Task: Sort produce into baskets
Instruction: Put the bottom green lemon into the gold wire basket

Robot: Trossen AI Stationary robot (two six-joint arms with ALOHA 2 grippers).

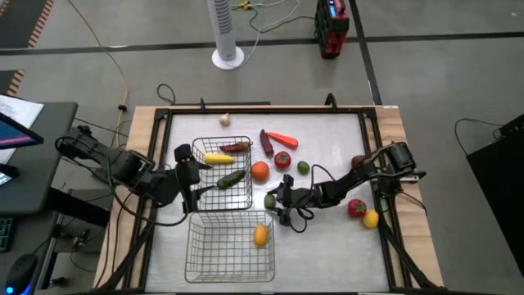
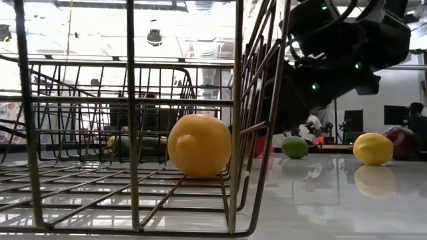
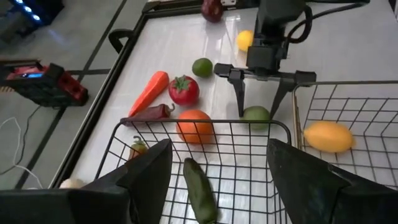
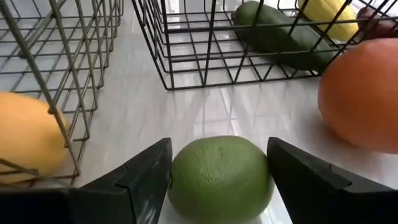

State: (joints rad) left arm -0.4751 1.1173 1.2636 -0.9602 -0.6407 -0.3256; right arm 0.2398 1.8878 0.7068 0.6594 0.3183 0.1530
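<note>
Right gripper (image 1: 274, 199) sits low on the table, fingers spread either side of a green round fruit (image 4: 221, 179) — fruit between them, contact not clear. An orange (image 1: 259, 170) lies just beside it, outside the far basket (image 1: 222, 174). Left gripper (image 1: 190, 174) hangs at that basket's left rim, fingers wide apart, holding nothing. Inside it — a cucumber (image 3: 199, 190) and a yellow piece (image 1: 218, 158). Near basket (image 1: 230, 247) holds one yellow-orange fruit (image 1: 260, 235).

Two baskets (image 1: 223, 172) (image 1: 229, 246) mid-table, one w/ cucumber (image 1: 230, 179) in it, loose produce (image 1: 282, 160) to their right.
</note>
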